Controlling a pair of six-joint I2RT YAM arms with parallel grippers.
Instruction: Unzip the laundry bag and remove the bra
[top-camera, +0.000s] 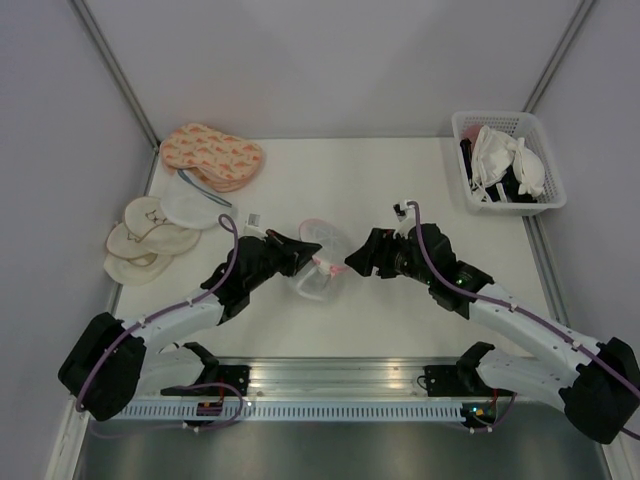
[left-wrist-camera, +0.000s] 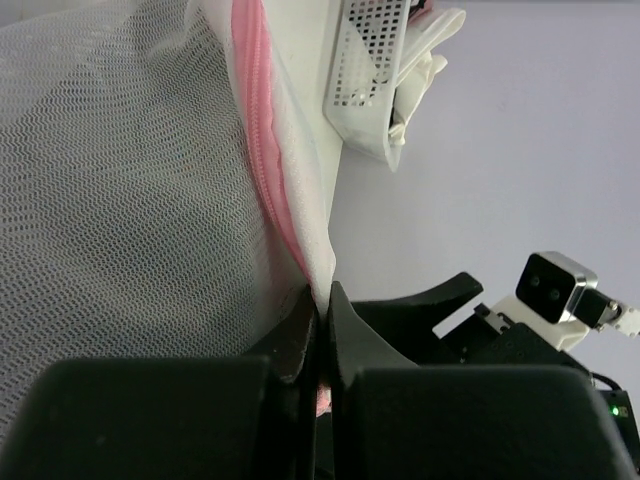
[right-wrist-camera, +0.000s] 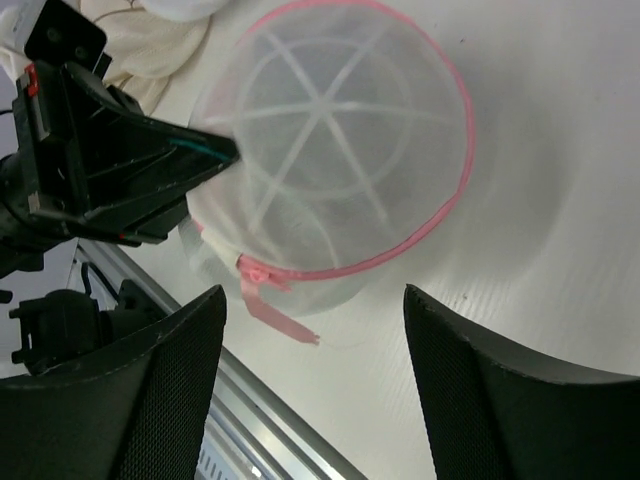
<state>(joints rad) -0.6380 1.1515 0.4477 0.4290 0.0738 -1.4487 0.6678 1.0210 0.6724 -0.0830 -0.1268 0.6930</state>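
Laundry bag (right-wrist-camera: 330, 150), rim (left-wrist-camera: 262, 150) pinched — left tool (left-wrist-camera: 322, 305) (wrist close-up)

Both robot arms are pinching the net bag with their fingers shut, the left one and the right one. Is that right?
Only the left fingers pinch the laundry bag. The right fingers stand open, gripping nothing, as the right wrist view shows.

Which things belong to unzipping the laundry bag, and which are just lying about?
In use: laundry bag; its pink zip pull; left gripper, shut on the bag's edge; right gripper, open beside it.
Lying about: peach patterned pads; cream round pads; basket of white bras.
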